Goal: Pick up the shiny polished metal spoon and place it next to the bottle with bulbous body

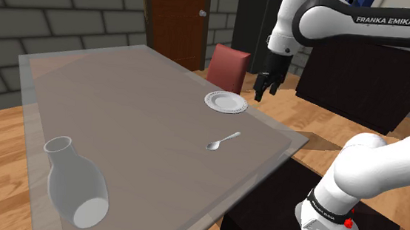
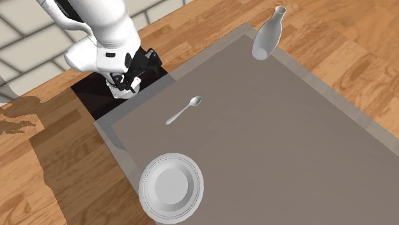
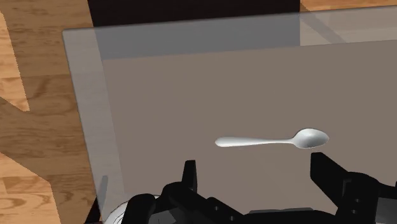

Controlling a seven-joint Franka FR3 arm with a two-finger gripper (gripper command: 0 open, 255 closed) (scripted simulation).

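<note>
Judging by how things lie, you have none of the task done yet: the spoon point(image 1: 222, 141) lies flat on the table point(image 1: 136, 120), untouched, near the edge on the stand's side and just short of the plate point(image 1: 211, 97). The bottle point(image 1: 72, 183) sits well apart from it, at a far corner of the table in the second exterior view. The gripper point(image 1: 265, 85) hangs in the air above the table edge beside the plate, clear of everything. Its jaws are spread, with nothing between them. You have the whole job left: descent, grasp, lift, carry and set-down by the bottle.

Check the spoon's lie before you go down. Its long axis runs across the table's width, bowl toward the bottle's end and handle back toward the plate. In the wrist view the spoon point(image 3: 273, 140) lies ahead of the gripper point(image 3: 254, 167), its length running parallel to the line between the two fingers, so you will likely need to turn the wrist to close across the handle
</note>
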